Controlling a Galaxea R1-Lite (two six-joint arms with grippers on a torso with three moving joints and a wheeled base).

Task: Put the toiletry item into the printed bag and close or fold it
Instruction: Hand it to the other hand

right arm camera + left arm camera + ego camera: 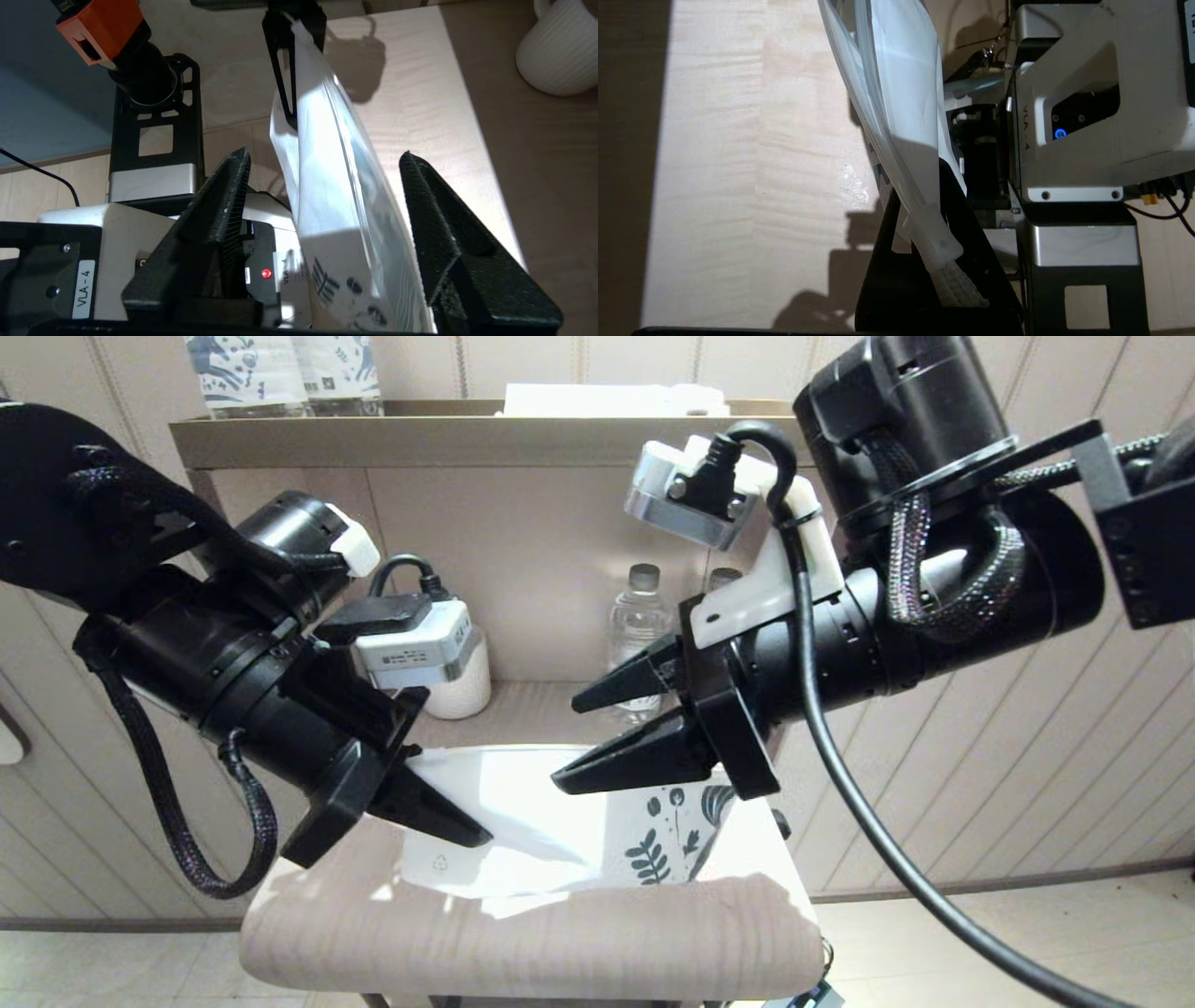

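The printed bag (523,817) is lifted a little off the table, its leaf prints (667,845) at the right end. My left gripper (448,817) is shut on the plain left end. In the left wrist view the bag (901,93) runs out from between the left gripper (920,186) fingers. The bag's whitish zip slider, with the zip's end behind it, sits deep between them. My right gripper (568,745) is open above the printed end. In its own view the right gripper (324,154) straddles the bag (336,196) without touching it.
A white ribbed mug (462,691) and a clear water bottle (638,625) stand at the back of the small wooden table (523,933). A shelf (448,439) with patterned bottles runs above. The table's front and side edges drop to the floor.
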